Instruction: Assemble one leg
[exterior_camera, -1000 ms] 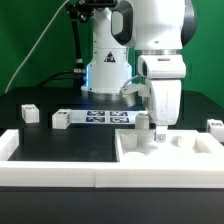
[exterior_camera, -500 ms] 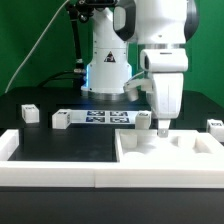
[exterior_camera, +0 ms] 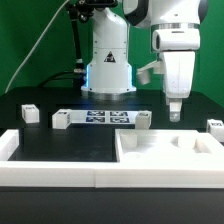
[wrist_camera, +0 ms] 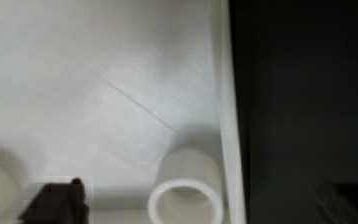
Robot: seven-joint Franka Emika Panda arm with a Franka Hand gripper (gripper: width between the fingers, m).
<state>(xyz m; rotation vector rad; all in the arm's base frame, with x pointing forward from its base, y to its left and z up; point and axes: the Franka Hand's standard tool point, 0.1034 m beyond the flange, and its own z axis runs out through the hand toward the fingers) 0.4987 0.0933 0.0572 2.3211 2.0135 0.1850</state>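
Several legs, short white square posts with tags, lie on the black table in the exterior view: one (exterior_camera: 143,120) just behind the panel, one (exterior_camera: 214,125) at the exterior view's right edge, two (exterior_camera: 61,119) (exterior_camera: 29,113) at its left. My gripper (exterior_camera: 175,113) hangs open and empty above the back right part of the large white tray-like panel (exterior_camera: 150,155). In the wrist view my gripper (wrist_camera: 201,194) has its dark fingers (wrist_camera: 55,200) wide apart, with the panel's surface (wrist_camera: 105,90), round sockets and black table below. No leg shows there.
The marker board (exterior_camera: 100,117) lies flat behind the panel, in front of the robot base (exterior_camera: 108,70). A low white wall (exterior_camera: 50,172) runs along the table's front and up its left side (exterior_camera: 8,145). Black table shows beside the panel's edge (wrist_camera: 300,100).
My gripper has risen from just over the panel's back edge and moved toward the exterior view's right. It stays open and empty. The legs have not moved.
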